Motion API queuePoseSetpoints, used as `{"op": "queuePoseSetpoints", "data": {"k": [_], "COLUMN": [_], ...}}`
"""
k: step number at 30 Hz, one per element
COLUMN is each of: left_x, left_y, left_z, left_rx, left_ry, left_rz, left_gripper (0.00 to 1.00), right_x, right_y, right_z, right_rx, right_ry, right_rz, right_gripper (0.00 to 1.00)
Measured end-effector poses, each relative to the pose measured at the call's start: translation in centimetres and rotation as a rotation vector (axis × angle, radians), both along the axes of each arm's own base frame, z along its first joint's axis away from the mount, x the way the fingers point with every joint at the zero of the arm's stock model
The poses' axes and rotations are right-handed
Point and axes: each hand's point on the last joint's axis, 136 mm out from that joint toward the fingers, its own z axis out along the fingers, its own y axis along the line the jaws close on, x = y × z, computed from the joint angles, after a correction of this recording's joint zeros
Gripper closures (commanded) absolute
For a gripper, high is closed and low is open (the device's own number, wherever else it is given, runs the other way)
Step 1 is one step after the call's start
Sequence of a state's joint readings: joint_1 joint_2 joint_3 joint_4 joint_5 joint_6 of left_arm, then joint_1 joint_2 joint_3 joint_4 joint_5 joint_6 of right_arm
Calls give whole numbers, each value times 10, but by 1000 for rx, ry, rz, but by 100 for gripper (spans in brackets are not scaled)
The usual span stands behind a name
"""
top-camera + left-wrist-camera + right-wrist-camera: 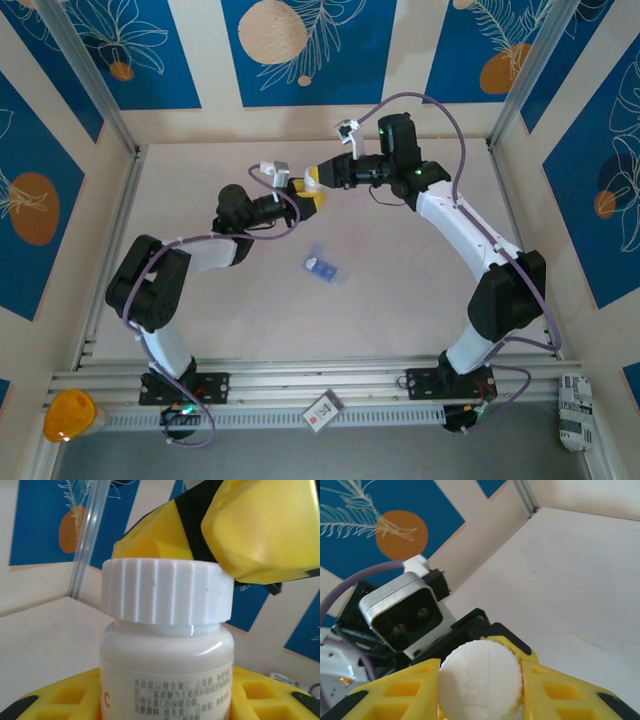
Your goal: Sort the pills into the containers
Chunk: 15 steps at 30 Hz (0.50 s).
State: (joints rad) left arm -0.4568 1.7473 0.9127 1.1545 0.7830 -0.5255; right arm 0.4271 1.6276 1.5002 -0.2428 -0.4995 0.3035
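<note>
Both arms meet in mid-air above the far half of the tabletop (400,300), about midway between its left and right edges. The left gripper (306,196) is clenched around a white bottle (167,665), holding it upright. In the left wrist view its yellow fingers (70,695) sit on either side of the bottle's lower body, which carries small printed text on the label.

On top of the bottle is a ribbed white cap (167,592), and the right gripper (319,178) has it. From the right wrist camera, the two yellow pads (560,695) press against opposite sides of the round cap, so that claw is clamped tight on the cap. The left arm's wrist camera (402,610) looks back from just behind it. The left wrist view shows those same right-hand fingers (265,525) wrapped over the cap from above and behind.

The pill box (322,267), small and translucent blue, lies flat near the middle of the tabletop. It is well apart from both grippers, on their near-edge side, and nothing touches it. Whether its lids are up cannot be made out at this size.
</note>
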Motion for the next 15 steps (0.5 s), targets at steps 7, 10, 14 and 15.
{"op": "queuePoseSetpoints", "data": {"k": [7, 10, 14, 15], "left_x": [8, 12, 20, 21], "left_y": [4, 6, 10, 10], "left_z": [1, 3, -1, -2], "left_rx": [106, 145, 190, 196], "left_ry": [-56, -89, -114, -115], "left_rz": [201, 298, 406, 421], "left_gripper": [100, 100, 100, 100], "right_x": [4, 5, 9, 10], "right_y": [5, 8, 11, 11], "right_z": [1, 5, 3, 2], "right_rx": [20, 28, 27, 25], "right_ry": [-34, -57, -65, -63], "right_rz": [-139, -188, -248, -255], "right_gripper": [65, 66, 66, 66]}}
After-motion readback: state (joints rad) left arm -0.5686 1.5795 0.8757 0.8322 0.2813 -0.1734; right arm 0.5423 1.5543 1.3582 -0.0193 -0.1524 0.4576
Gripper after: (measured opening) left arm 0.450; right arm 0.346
